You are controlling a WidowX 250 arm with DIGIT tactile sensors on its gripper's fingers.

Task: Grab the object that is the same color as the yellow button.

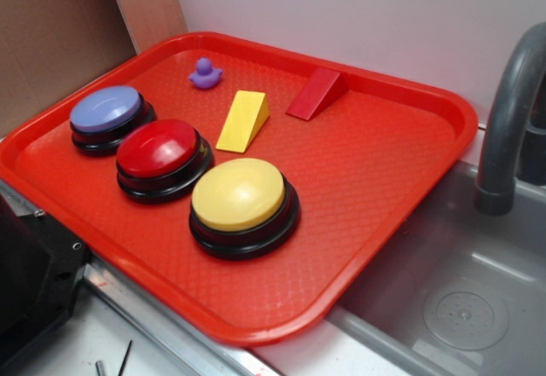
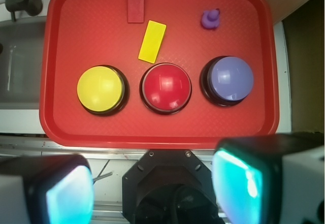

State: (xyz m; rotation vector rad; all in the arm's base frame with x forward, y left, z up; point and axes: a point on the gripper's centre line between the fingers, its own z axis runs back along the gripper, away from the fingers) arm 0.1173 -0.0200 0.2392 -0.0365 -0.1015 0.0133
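Note:
The yellow wedge (image 1: 243, 121) (image 2: 152, 41) lies on the red tray (image 1: 384, 163) (image 2: 71, 26), behind the red button and in front of the red wedge. The yellow button (image 1: 240, 202) (image 2: 101, 89) stands at the near end of the row of buttons. My gripper (image 2: 155, 188) is open and empty, high above the robot base, short of the tray's near edge. Its two fingers (image 2: 238, 183) show wide apart at the bottom of the wrist view. The gripper is out of the exterior view.
A red button (image 1: 162, 156) (image 2: 166, 87) and a lavender-blue button (image 1: 109, 116) (image 2: 228, 79) stand beside the yellow one. A red wedge (image 1: 317, 93) (image 2: 135, 4) and a purple duck (image 1: 205, 73) (image 2: 210, 19) lie near the tray's far edge. A grey sink (image 1: 461, 299) with a faucet (image 1: 508, 120) adjoins the tray.

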